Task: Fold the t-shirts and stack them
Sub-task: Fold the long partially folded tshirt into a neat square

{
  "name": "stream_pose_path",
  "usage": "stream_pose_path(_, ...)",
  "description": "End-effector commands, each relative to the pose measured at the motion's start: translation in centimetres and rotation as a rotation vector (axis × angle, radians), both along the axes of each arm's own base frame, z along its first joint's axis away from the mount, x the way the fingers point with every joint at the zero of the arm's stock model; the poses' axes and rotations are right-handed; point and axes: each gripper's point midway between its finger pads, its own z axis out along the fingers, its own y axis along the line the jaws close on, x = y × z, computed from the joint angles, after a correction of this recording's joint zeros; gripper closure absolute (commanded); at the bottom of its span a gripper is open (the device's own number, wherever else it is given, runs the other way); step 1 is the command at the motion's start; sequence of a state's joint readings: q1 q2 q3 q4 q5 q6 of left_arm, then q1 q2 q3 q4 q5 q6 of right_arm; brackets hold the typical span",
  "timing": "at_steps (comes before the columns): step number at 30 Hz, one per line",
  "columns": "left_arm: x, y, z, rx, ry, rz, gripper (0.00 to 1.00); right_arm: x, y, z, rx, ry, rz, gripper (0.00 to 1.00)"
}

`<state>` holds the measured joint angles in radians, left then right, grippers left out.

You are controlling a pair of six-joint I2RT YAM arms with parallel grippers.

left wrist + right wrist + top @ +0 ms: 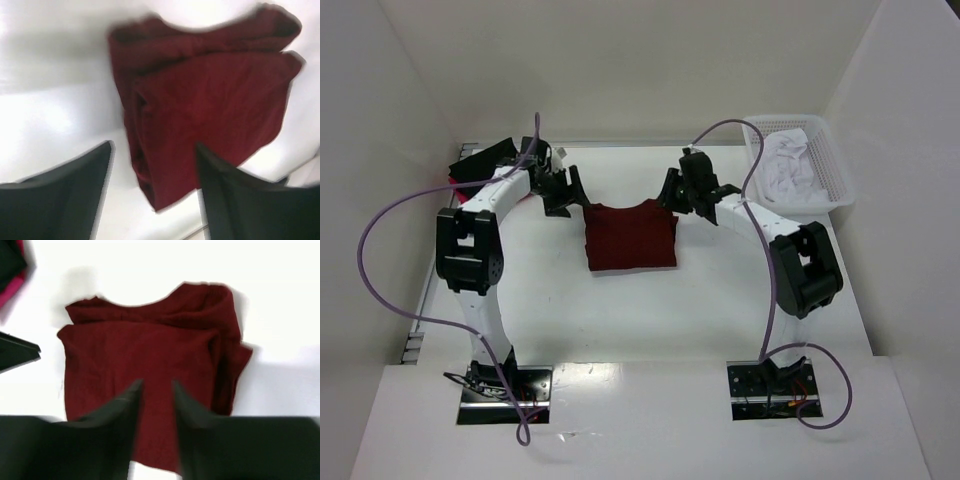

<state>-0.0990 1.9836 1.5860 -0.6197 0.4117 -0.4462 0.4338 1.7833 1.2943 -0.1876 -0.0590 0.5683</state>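
Table (650, 320): white top, both arms reaching in from the near edge.
Maroon shirt (630, 236): flat at mid-table, folded to a rough square, neckline toward the far side; squared up, by the look of it, so it can join the stack.
Left gripper (154, 147): hovers by the shirt's far left corner; fingers spread wide, holding nothing.
Right gripper (157, 385): by the far right corner; fingers parted only narrowly, nothing between them; the cloth lies free.
Folded black and pink shirts (7, 262): far left, behind the left arm; apparently the stack awaiting the maroon one.
Basket (835, 175): far right; white cloth (788, 165) heaped inside, probably still to be folded.
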Motion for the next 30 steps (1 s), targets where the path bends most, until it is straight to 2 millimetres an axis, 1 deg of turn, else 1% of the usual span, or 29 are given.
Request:
stream_pose_path(1,4.2,0.5,3.4,-0.017,-0.171,-0.003,0.17,4.1,0.1,4.5,0.039,-0.183,-0.036,0.51)
stream_pose_path(2,4.8,0.4,3.8,-0.019,-0.192,-0.003,0.11,4.4,0.0,4.8,0.045,-0.198,-0.05,0.32)
stream_pose_path(3,5.4,0.4,4.0,-0.018,-0.202,-0.005,0.08,4.7,-0.1,5.1,0.047,-0.211,-0.062,0.26)
stream_pose_path(4,5.6,0.4,4.4,-0.015,-0.211,-0.011,0.07,5.1,-0.4,5.6,0.055,-0.216,-0.073,0.22)
stream_pose_path(5,5.6,0.4,4.4,-0.015,-0.207,-0.014,0.07,5.1,-0.4,6.0,0.054,-0.215,-0.073,0.21)
stream_pose_path(7,4.8,0.3,4.7,-0.018,-0.204,-0.023,0.07,4.7,-0.3,6.2,0.059,-0.21,-0.063,0.21)
stream_pose_path(8,4.3,0.3,5.0,-0.021,-0.21,-0.025,0.07,4.0,-0.4,5.8,0.059,-0.201,-0.056,0.21)
stream_pose_path(9,3.6,0.2,5.8,-0.034,-0.226,-0.033,0.07,3.5,-0.5,6.4,0.069,-0.214,-0.052,0.21)
stream_pose_path(10,2.9,-0.1,5.5,-0.052,-0.224,-0.045,0.09,3.0,-0.4,6.1,0.079,-0.21,-0.034,0.21)
stream_pose_path(11,1.6,-0.3,4.6,-0.069,-0.193,-0.055,0.13,2.3,-0.5,5.2,0.082,-0.197,-0.026,0.21)
stream_pose_path(13,0.4,-1.2,4.9,-0.122,-0.204,-0.082,0.19,1.3,0.0,4.5,0.108,-0.174,0.012,0.22)
stream_pose_path(14,-0.2,-1.7,4.4,-0.137,-0.192,-0.093,0.25,0.8,0.0,3.6,0.107,-0.159,0.02,0.23)
stream_pose_path(15,-0.9,-1.9,3.5,-0.146,-0.176,-0.097,0.33,0.7,0.0,3.1,0.103,-0.15,0.02,0.25)
stream_pose_path(16,-0.8,-2.3,3.3,-0.151,-0.184,-0.097,0.43,0.7,0.0,2.5,0.1,-0.143,0.02,0.27)
stream_pose_path(17,-0.8,-2.5,2.7,-0.142,-0.172,-0.099,0.45,0.7,-0.1,2.3,0.096,-0.142,0.02,0.27)
stream_pose_path(18,-0.7,-2.4,1.7,-0.13,-0.152,-0.09,0.45,0.8,-0.2,1.4,0.074,-0.132,0.022,0.27)
stream_pose_path(19,-0.5,-2.1,1.2,-0.114,-0.145,-0.08,0.44,0.8,-0.3,0.5,0.055,-0.117,0.027,0.27)
stream_pose_path(20,-0.2,-1.9,0.8,-0.095,-0.145,-0.069,0.42,1.2,-0.4,0.5,0.042,-0.125,0.026,0.27)
stream_pose_path(21,-0.1,-1.7,0.2,-0.08,-0.139,-0.068,0.41,1.4,-0.3,0.5,0.037,-0.123,0.026,0.27)
stream_pose_path(23,0.3,-1.5,-0.2,-0.069,-0.136,-0.063,0.41,1.8,-0.4,0.3,0.018,-0.131,0.032,0.27)
stream_pose_path(24,0.6,-1.4,-0.7,-0.058,-0.132,-0.064,0.38,2.1,-0.2,0.0,0.016,-0.127,0.032,0.26)
stream_pose_path(26,1.0,-1.0,-1.3,-0.056,-0.122,-0.053,0.37,2.8,0.1,-0.7,0.008,-0.111,0.033,0.26)
stream_pose_path(27,1.1,-0.9,-2.1,-0.054,-0.106,-0.052,0.35,3.0,0.1,-1.2,-0.003,-0.1,0.038,0.26)
stream_pose_path(28,1.7,-0.9,-1.9,-0.048,-0.118,-0.048,0.35,3.2,0.2,-1.5,-0.005,-0.095,0.038,0.26)
stream_pose_path(29,1.9,-0.8,-2.1,-0.047,-0.115,-0.048,0.35,3.5,0.3,-1.9,-0.006,-0.091,0.038,0.28)
stream_pose_path(30,2.2,-0.5,-2.8,-0.043,-0.108,-0.046,0.35,3.5,0.3,-3.1,-0.017,-0.069,0.039,0.33)
